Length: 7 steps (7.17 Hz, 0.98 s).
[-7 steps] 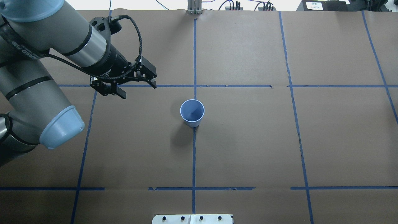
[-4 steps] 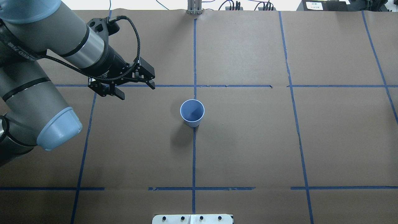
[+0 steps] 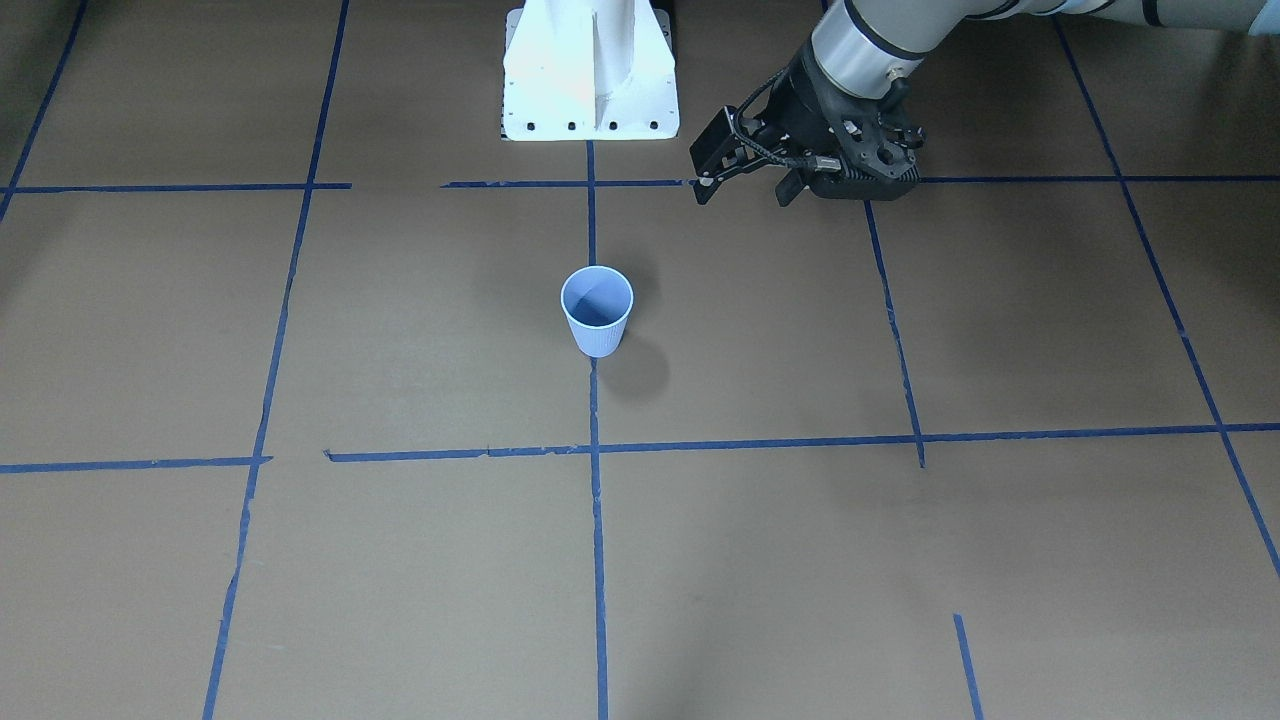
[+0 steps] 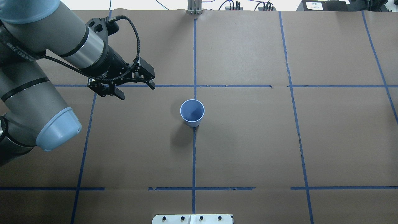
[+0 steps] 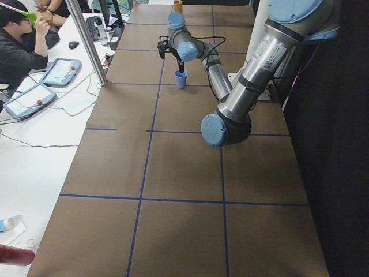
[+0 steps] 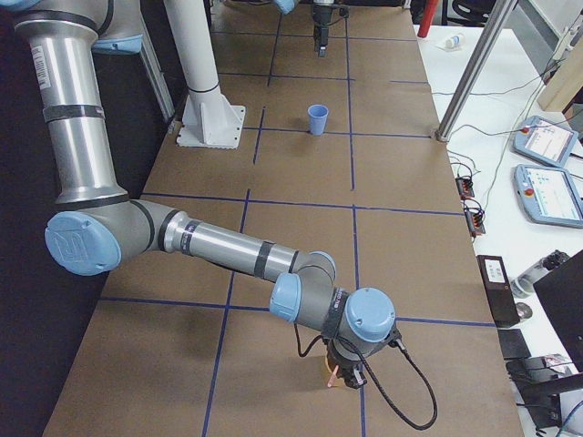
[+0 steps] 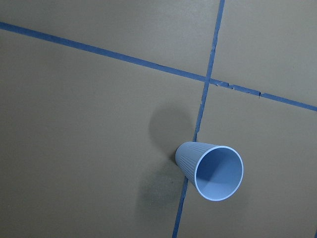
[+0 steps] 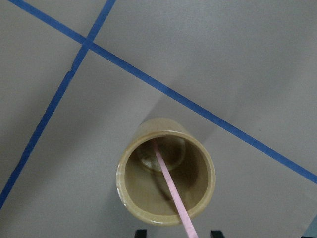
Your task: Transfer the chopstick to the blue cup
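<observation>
The blue cup point(image 4: 192, 112) stands upright and empty at the middle of the table, on a blue tape line; it also shows in the front view point(image 3: 597, 310) and the left wrist view point(image 7: 213, 171). My left gripper point(image 4: 136, 92) is open and empty, above the table to the cup's left and a little beyond it. The pink chopstick point(image 8: 171, 188) leans inside a tan cup point(image 8: 166, 171), its upper end running between the fingertips point(image 8: 141, 231) of my right gripper point(image 8: 178, 231). These stand apart on either side of the stick, open. That cup is near the table's right end point(image 6: 326, 364).
Brown paper with a grid of blue tape lines point(image 4: 194, 155) covers the table. The white robot base point(image 3: 590, 70) stands at the near edge. Operators' pendants point(image 6: 547, 173) and cables lie on a side bench beyond the far edge.
My left arm has stayed in about the same place, gripper still open. The cup has not moved.
</observation>
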Each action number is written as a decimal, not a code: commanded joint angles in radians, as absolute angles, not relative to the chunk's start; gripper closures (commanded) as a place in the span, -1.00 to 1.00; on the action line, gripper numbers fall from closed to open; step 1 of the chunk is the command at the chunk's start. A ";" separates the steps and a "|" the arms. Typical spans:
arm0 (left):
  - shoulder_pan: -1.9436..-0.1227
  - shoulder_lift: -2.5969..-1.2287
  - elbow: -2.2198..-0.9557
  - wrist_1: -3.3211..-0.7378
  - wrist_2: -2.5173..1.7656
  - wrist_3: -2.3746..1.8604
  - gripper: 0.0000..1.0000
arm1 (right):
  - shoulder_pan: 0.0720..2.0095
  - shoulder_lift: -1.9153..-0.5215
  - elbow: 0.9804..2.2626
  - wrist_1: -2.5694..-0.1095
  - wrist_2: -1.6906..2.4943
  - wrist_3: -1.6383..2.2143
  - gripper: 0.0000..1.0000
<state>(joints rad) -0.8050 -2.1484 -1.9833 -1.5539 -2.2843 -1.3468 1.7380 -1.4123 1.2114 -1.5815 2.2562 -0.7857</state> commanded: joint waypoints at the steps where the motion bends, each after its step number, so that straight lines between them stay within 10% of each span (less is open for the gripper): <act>1: -0.805 -2.148 -1.983 -1.554 -2.284 -1.347 -1.00 | 1.738 -1.420 1.207 -1.580 2.243 -0.788 -0.06; 5: -0.805 -2.148 -1.983 -1.554 -2.284 -1.347 -1.00 | 1.738 -1.425 1.167 -1.572 2.235 -0.788 -0.06; 7: -0.805 -2.149 -1.983 -1.554 -2.284 -1.347 -1.00 | 1.738 -1.425 1.167 -1.577 2.238 -0.787 0.97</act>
